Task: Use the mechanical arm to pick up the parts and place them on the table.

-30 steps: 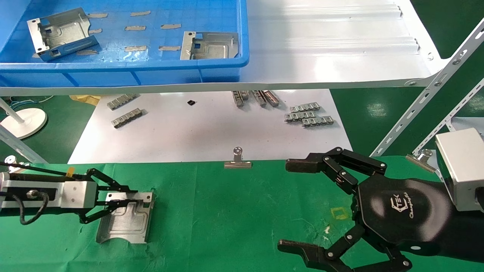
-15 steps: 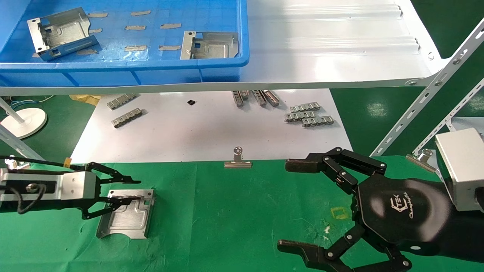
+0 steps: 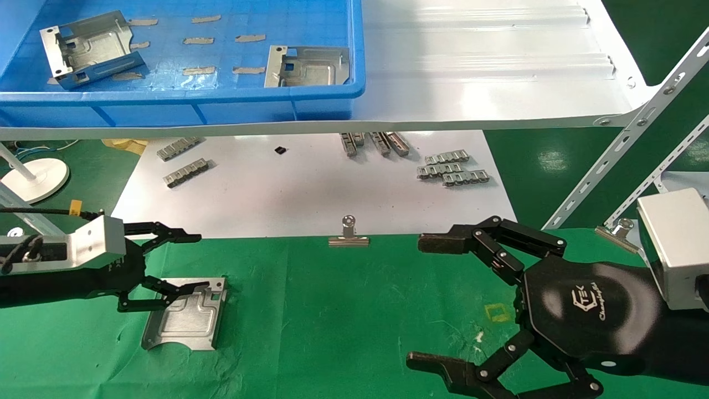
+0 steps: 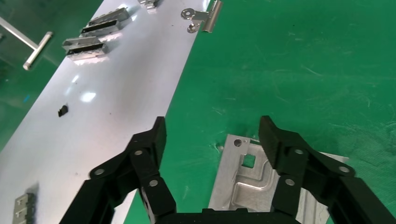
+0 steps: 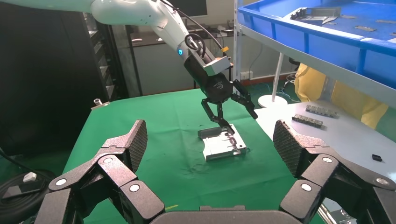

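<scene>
One silver stamped part lies flat on the green table at the near left; it also shows in the left wrist view and the right wrist view. My left gripper is open and empty, just above the part's far edge, one finger over it and the other out past it. My right gripper is open and empty, parked over the table at the near right. Two more parts lie in the blue bin.
The blue bin stands on a glossy white shelf overhanging a white board that carries grey link strips. A binder clip holds the cloth's far edge. Slanted white struts stand at the right.
My left gripper has opened off the part, lifted and swung towards the table's far edge. The part has stayed on the cloth. The right arm has not moved.
</scene>
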### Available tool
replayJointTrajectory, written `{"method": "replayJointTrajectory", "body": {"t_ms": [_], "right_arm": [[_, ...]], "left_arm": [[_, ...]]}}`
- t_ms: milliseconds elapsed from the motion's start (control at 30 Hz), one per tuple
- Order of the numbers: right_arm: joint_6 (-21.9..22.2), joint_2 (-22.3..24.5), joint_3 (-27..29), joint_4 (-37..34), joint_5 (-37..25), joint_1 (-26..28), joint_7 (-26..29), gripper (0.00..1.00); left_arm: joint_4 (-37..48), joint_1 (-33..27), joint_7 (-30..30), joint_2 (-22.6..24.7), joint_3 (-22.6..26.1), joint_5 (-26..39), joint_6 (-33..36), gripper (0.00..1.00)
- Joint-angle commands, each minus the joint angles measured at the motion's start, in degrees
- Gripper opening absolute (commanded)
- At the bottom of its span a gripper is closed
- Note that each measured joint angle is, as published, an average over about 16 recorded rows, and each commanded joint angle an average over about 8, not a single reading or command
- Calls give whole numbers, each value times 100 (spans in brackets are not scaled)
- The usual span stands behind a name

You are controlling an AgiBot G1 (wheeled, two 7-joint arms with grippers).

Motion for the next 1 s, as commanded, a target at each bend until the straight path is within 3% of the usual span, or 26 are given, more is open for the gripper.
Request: {"method": "replayJointTrajectory", "body": {"t_ms": [33,400,1000], "right_arm": [[0,0,0,0,0,0,0,100],[0,0,0,0,0,0,0,100],[-1,0,-2,-2,1,1,-1,100]], "left_arm": [[22,8,-10,5,-9,-14,1,100],[-229,78,-69,-41,-40,-57,-20,100],[-2341,1107,-1602,-461,-669,-965,-144,100]]}}
